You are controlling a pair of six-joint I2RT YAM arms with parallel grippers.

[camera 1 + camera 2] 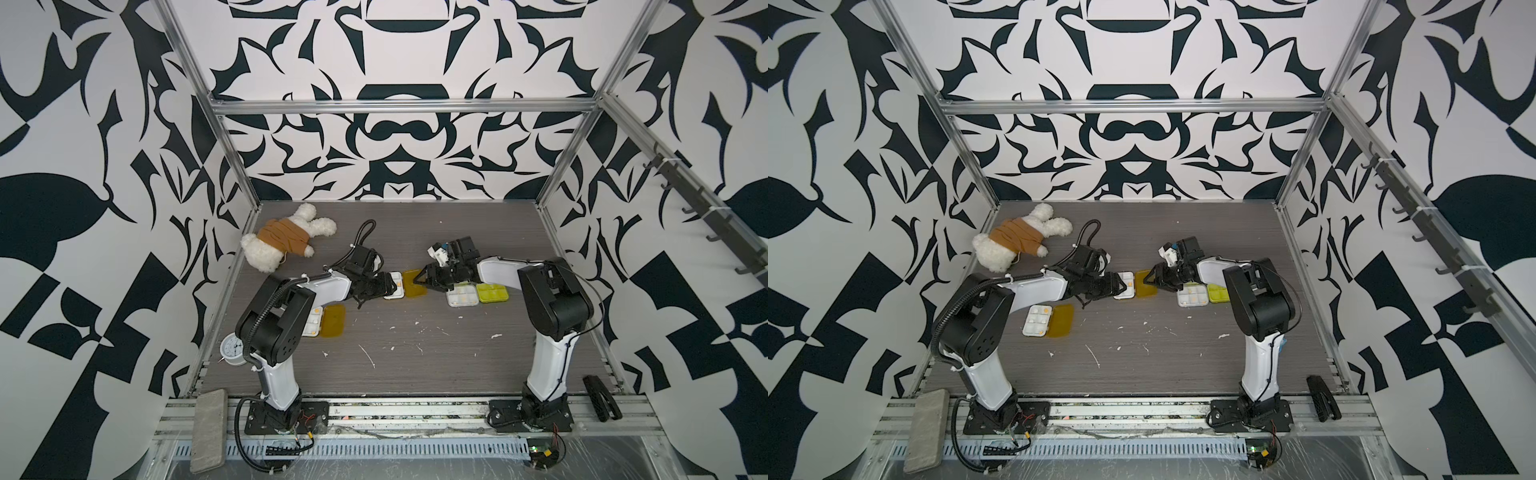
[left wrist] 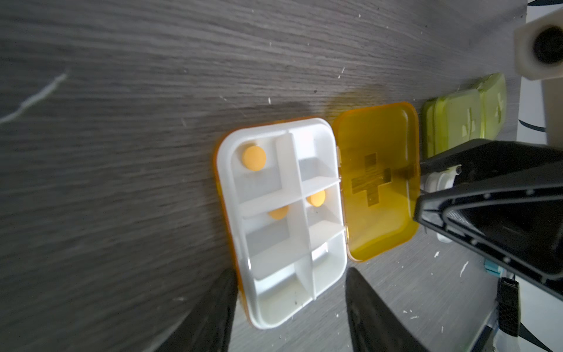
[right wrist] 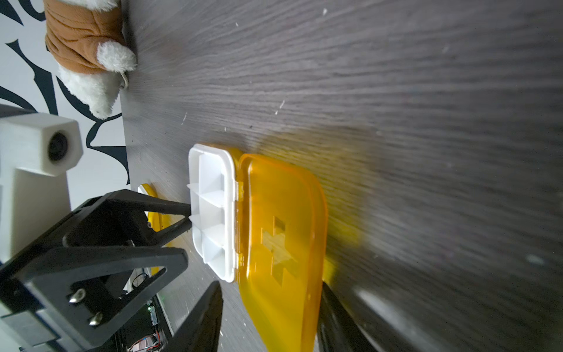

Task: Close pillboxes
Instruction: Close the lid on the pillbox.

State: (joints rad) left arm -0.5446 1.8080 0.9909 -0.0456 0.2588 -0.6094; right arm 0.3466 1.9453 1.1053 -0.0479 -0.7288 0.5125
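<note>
An amber pillbox lies open mid-table, its white tray (image 2: 283,219) holding orange pills and its amber lid (image 2: 377,183) swung out beside it. My left gripper (image 2: 293,269) is open, its fingers either side of one end of the tray (image 1: 397,286). My right gripper (image 3: 271,283) is open around the lid (image 3: 283,228); one finger is against the lid's free edge and the other stands clear. A second amber pillbox (image 1: 1048,321) lies open by the left arm. A yellow-green pillbox (image 1: 478,295) lies open under the right arm.
A plush toy (image 1: 291,239) lies at the back left. A round white clock (image 1: 232,349) stands by the left arm's base. A grey block (image 1: 210,428) and a black part (image 1: 600,399) rest on the front rail. White flecks dot the wood-grain table (image 1: 415,353).
</note>
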